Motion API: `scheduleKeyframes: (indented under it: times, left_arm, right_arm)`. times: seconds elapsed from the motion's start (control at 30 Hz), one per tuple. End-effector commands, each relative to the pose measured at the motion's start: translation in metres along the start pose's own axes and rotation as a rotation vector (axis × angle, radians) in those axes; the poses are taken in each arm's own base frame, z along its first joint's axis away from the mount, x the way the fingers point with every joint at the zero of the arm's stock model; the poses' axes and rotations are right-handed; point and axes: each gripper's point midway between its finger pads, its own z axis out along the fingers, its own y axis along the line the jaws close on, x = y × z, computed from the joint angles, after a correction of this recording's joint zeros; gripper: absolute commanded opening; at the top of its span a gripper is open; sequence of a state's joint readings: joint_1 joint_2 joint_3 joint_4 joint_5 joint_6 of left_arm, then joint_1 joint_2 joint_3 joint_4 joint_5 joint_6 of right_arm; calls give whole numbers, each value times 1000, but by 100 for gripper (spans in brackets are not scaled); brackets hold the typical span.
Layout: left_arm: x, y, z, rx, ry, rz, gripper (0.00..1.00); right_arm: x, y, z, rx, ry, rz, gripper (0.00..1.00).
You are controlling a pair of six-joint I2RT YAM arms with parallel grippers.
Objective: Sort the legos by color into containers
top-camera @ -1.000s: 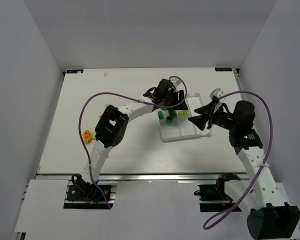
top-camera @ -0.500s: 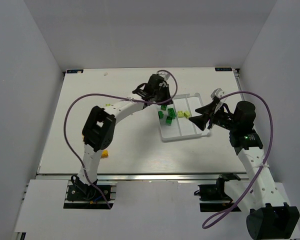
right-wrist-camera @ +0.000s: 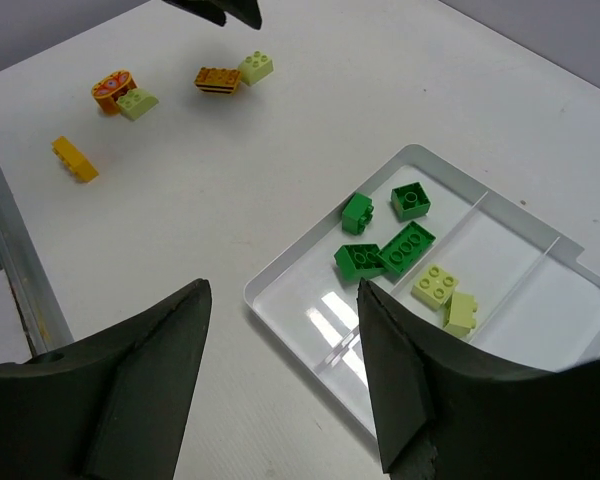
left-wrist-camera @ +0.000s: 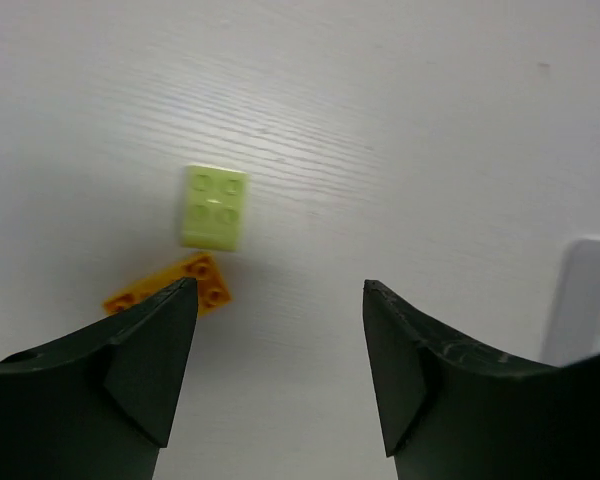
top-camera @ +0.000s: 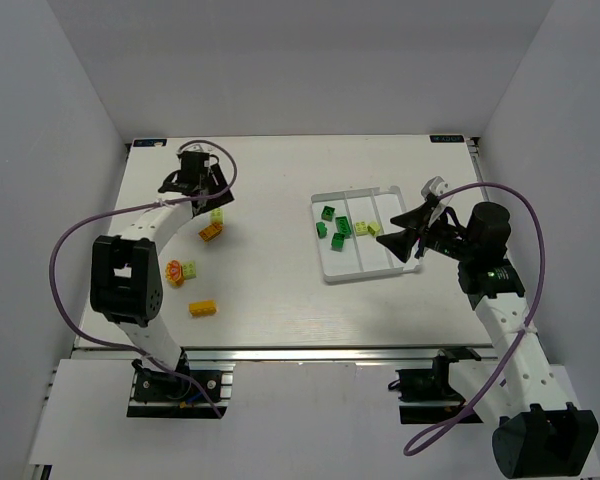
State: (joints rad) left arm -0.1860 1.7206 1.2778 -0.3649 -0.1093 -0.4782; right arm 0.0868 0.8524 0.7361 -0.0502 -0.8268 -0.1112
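The white tray (top-camera: 388, 262) has three long compartments. Several dark green legos (top-camera: 337, 228) lie in its left compartment and two pale yellow-green ones (top-camera: 367, 229) in the middle one; both groups show in the right wrist view, green (right-wrist-camera: 385, 250) and pale (right-wrist-camera: 446, 297). My left gripper (top-camera: 202, 195) is open and empty at the far left, above a pale brick (left-wrist-camera: 214, 206) and an orange plate (left-wrist-camera: 170, 288). My right gripper (right-wrist-camera: 282, 290) is open and empty, hovering by the tray's near right side (top-camera: 398, 240).
Loose on the table at the left are a pale brick (top-camera: 217, 215), an orange brick (top-camera: 210, 233), an orange round piece (top-camera: 176, 270) with a pale brick (top-camera: 190, 268) beside it, and an orange-yellow brick (top-camera: 203, 308). The tray's edge (left-wrist-camera: 580, 300) shows at the left wrist view's right.
My left arm has swung from over the tray to the far left of the table, above the loose bricks. The right arm has not moved.
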Motion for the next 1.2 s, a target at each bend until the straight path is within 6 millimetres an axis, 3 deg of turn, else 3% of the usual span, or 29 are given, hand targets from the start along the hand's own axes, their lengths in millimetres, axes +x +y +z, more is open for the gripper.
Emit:
scheduleKeyframes:
  times: [0.0,0.23,0.37,0.57,0.7,0.8,0.83,0.93,0.97,1.07,1.13,1.17]
  left_arm:
    - [-2,32,5,-95,6,42,78]
    - [-11,56,34,-135,47,119,78]
    - [6,58,57,-106,118,155,75]
    - [14,59,70,-96,150,186,69]
    - [19,58,73,-82,163,188,57]
    - [17,55,72,-71,161,184,36]
    - [17,54,71,-63,161,181,26]
    - [-2,37,57,-1,108,166,16]
    - [-1,9,49,107,106,177,16]
    - [-25,-36,20,307,29,178,14]
    - [-14,-87,-8,535,63,161,13]
    - [-21,-109,-21,630,25,169,14]
  right_arm:
    - [-3,1,1,-14,-20,-18,66]
    - [-2,-2,1,-5,-17,-15,67]
    - [-1,-2,2,-10,-13,-13,68]
    - [-1,-2,3,-9,-12,-16,68]
    - [-1,-3,3,-9,-12,-15,68]
    - [-1,-2,3,-10,-10,-14,68]
    - [-1,-3,3,-9,-12,-15,67]
    - [-1,-3,3,-9,-12,-17,68]
    - [-1,-2,3,-10,-13,-16,68]
    - [0,-2,3,-15,-9,-13,67]
    - [1,-2,3,-15,-8,-15,67]
    - [0,-1,4,-17,-9,-16,65]
